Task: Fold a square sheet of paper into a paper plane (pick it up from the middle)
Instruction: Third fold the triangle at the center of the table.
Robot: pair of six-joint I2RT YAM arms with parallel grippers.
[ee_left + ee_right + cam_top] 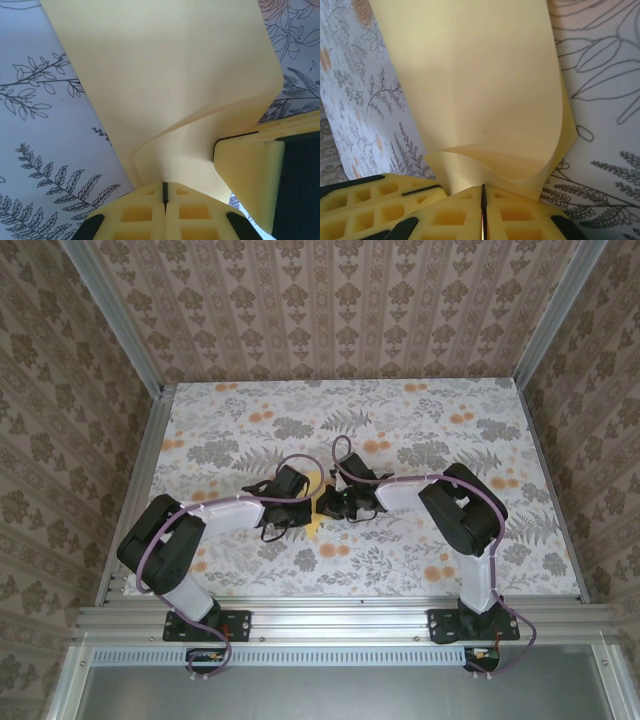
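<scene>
The left gripper and right gripper sit side by side at the middle of the flower-printed table. The left has its jaws closed tight, and the right is still closing its own, on the near edge of the pale-yellow sheet of paper. The sheet bulges in a doubled curl just ahead of their fingers.

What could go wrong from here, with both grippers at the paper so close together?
1. The left gripper pinches the yellow sheet and the right gripper is closing on it side by side; pulling apart could tear it.
2. The sheet bulges in a soft curve near the grip; pressing down now could set a crooked crease.
</scene>
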